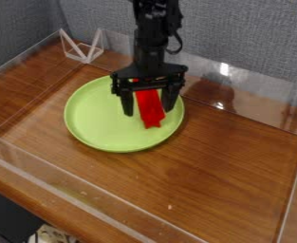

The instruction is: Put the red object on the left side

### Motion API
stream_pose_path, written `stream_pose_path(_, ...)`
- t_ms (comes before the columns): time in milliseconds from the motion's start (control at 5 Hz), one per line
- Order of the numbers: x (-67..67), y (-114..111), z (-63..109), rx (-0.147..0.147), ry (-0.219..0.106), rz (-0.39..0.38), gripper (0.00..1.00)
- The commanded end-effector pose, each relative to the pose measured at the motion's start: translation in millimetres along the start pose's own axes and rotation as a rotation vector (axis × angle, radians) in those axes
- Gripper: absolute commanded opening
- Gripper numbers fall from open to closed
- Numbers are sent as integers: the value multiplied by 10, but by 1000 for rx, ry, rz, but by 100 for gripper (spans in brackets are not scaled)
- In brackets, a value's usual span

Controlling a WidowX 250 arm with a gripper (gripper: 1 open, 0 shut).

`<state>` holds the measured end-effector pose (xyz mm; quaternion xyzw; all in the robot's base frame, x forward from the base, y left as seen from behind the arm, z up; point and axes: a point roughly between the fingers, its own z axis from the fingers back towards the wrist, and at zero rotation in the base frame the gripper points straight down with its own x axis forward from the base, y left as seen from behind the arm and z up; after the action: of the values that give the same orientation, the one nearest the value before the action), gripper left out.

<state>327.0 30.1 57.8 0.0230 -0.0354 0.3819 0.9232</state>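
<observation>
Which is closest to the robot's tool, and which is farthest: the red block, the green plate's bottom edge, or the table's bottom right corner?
1. Red block, between the tool's fingers
2. Plate's bottom edge
3. Table's corner, farthest

The one camera looks down at a slant from above the near edge of the table point(227, 185), facing the grey wall point(258, 33) behind it. It stands back far enough to take in the whole plate point(100, 128), left of the middle of the view, and the arm point(151, 43), cut off by the top edge. The table's near edge runs slantwise across the lower left corner. With only this view, no part of the scene is shared with another.
</observation>
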Motion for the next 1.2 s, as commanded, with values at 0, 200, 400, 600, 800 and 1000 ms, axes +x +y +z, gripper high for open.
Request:
stream_pose_path(0, 51, -19, 38, -23, -32, 36, 100)
stream_pose_path(200, 150, 24, 64, -19, -33, 75, 100)
stream_pose_path(400, 235, 65, 79, -15, -32, 109, 100)
stream_pose_path(600, 229, -4, 16, -21, -32, 100, 100)
stream_pose_path(800, 215, -68, -64, -22, -32, 86, 100)
stream_pose_path(1000, 208, -108, -144, -25, -31, 85, 100)
